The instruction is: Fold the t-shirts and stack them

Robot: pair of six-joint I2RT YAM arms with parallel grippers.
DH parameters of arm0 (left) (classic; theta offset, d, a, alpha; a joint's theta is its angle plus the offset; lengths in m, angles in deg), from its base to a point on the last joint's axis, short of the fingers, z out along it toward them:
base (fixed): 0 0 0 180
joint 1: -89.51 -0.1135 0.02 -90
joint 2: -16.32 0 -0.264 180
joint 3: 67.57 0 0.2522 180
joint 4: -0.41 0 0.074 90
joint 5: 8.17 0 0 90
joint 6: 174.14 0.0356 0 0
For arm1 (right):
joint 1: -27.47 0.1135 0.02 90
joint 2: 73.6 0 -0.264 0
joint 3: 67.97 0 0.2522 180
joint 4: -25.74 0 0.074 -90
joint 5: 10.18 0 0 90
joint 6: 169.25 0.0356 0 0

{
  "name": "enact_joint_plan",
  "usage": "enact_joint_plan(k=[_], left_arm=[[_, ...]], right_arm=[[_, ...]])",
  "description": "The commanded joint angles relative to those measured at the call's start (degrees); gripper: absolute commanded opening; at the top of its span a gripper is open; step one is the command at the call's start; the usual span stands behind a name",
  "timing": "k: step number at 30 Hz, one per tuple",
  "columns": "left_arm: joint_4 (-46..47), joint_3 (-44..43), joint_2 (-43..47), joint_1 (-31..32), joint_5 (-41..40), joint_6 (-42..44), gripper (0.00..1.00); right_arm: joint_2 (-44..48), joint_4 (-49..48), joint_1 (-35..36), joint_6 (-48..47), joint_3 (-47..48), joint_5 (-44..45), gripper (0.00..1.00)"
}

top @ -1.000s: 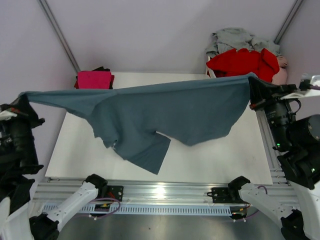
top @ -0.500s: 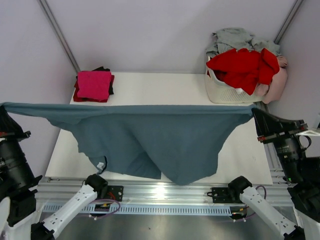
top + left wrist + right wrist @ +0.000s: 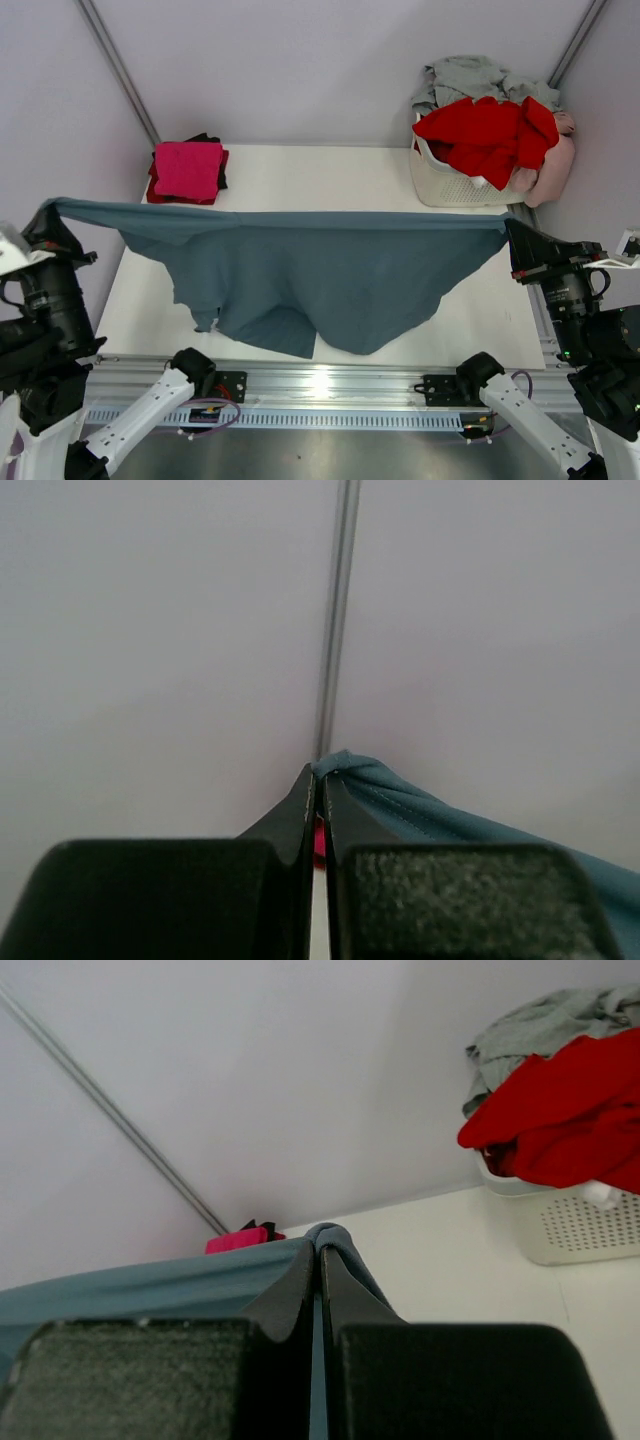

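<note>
A large slate blue-grey t-shirt (image 3: 320,270) hangs stretched in the air above the white table (image 3: 330,180), its lower part drooping toward the front edge. My left gripper (image 3: 48,218) is shut on its left corner, seen as bunched blue cloth (image 3: 400,802) at the fingertips of the left gripper (image 3: 320,777). My right gripper (image 3: 508,232) is shut on the right corner, the right gripper (image 3: 320,1243) pinching blue cloth (image 3: 150,1285). A folded magenta t-shirt (image 3: 187,168) lies on a black one at the table's back left.
A white slatted laundry basket (image 3: 450,185) at the back right holds a red t-shirt (image 3: 490,130), a grey one (image 3: 470,75) and a pale pink one (image 3: 555,165). Metal rails (image 3: 320,385) and the arm bases run along the near edge.
Both grippers came toward the near edge with the blue-grey shirt, levelling its top edge. In the last half second the left gripper moved inward to the right and the shirt sagged slightly.
</note>
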Motion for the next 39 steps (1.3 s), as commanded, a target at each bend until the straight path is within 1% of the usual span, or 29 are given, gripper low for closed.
enact_joint_plan(k=[1,3,4,6,9,10,12,13,14,16,17,18,19,20,21,22,23,24,25,26,29,31,32,34,36,37,39], left_arm=[[-13.9,1.51,-1.97,-0.51,-5.9,-16.44,0.01],[-19.54,4.32,-2.94,-0.59,-2.49,-23.34,0.01],[-21.13,5.56,-3.64,-0.51,-1.68,-27.9,0.01],[-21.93,9.6,-5.04,-0.59,-0.1,-30.91,0.01],[-25.87,11.63,-12.41,-0.77,-2.1,-36.1,0.01],[-27.54,11.63,-16.52,-1.12,-1.59,-39.6,0.01],[-27.04,12.51,-20.06,-3.92,2.35,-41.47,0.01],[-24.77,13.47,-23.74,-5.67,4.11,-42.0,0.01],[-23.62,13.39,-25.86,-6.56,4.74,-42.09,0.01],[-21.68,11.12,-30.43,-8.23,5.79,-42.53,0.01],[-19.84,10.24,-34.63,-8.41,5.8,-42.88,0.01],[-17.91,9.01,-36.32,-8.42,5.71,-42.1,0.01],[-15.19,9.17,-37.47,-8.5,7.01,-41.31,0.01],[-10.03,9.09,-39.66,-8.5,7.38,-40.69,0.01],[-8.07,7.87,-40.99,-8.5,7.55,-39.29,0.01],[-7.18,6.72,-42.48,-8.68,6.77,-39.02,0.01],[-7.86,5.41,-45.8,-8.77,6.07,-39.02,0.01],[-7.96,2.09,-47.4,-9.12,5.45,-38.67,0.01],[-7.44,1.45,-48.55,-9.21,4.92,-38.14,0.01],[-5.08,1.18,-49.95,-9.29,5.0,-37.01,0.01],[-0.42,1.44,-50.49,-9.65,5.01,-35.42,0.01],[1.44,1.53,-50.05,-9.73,4.83,-34.8,0.01],[2.58,1.44,-49.79,-9.65,4.83,-33.84,0.01],[5.31,1.26,-49.96,-9.73,5.18,-32.69,0.01],[4.44,-1.98,-52.15,-9.65,5.1,-31.72,0.01],[3.65,-4.25,-53.03,-9.65,4.75,-31.63,0.01],[1.63,-9.43,-55.05,-9.65,4.56,-31.46,0.01]], right_arm=[[-0.18,-0.12,-0.88,-1.47,-0.98,12.02,0.0],[-1.67,0.76,-0.88,-0.77,-1.77,14.2,0.0],[-3.85,1.81,-0.88,-0.59,-2.47,15.18,0.0],[-6.15,1.47,-0.88,-0.5,-4.05,17.89,0.0],[-11.51,-0.46,-0.97,-0.41,-8.18,20.19,0.0],[-13.26,-2.9,-0.97,-0.76,-9.15,20.81,0.0],[-19.93,-5.12,-1.23,-1.12,-11.0,20.9,0.0],[-22.66,-7.39,-1.93,-1.73,-11.09,20.47,0.0],[-28.25,-8.72,-2.37,-2.34,-10.65,20.2,0.0],[-33.73,-14.33,-3.51,-4.36,-9.86,19.15,0.0],[-38.63,-16.44,-3.69,-5.15,-8.73,18.36,0.0],[-41.03,-22.47,-3.78,-6.29,-8.28,17.31,0.0],[-43.32,-25.66,-3.61,-7.69,-7.67,16.34,0.0],[-48.39,-28.13,-3.09,-10.67,-5.66,14.59,0.0],[-50.96,-31.46,-2.82,-12.18,-3.64,14.31,0.0],[-53.6,-31.06,-2.56,-13.32,-1.01,14.4,0.0],[-58.32,-28.88,-2.29,-15.33,4.5,14.74,0.0],[-60.28,-28.07,-2.2,-16.4,6.64,14.84,0.0],[-61.69,-28.5,-2.11,-19.02,7.97,14.75,0.0],[-63.62,-31.46,-2.11,-20.09,8.85,14.75,0.0],[-64.96,-35.95,-2.29,-23.08,8.78,14.49,0.0],[-65.22,-39.64,-2.38,-23.27,8.16,14.66,0.0],[-65.22,-40.97,-2.72,-25.44,7.81,14.83,0.0],[-65.92,-42.21,-3.51,-25.81,8.68,14.23,0.0],[-67.85,-40.82,-4.57,-25.73,10.87,13.17,0.0],[-68.64,-39.24,-4.66,-25.9,13.67,13.34,0.0],[-69.44,-38.18,-4.57,-26.51,15.53,13.43,0.0]])
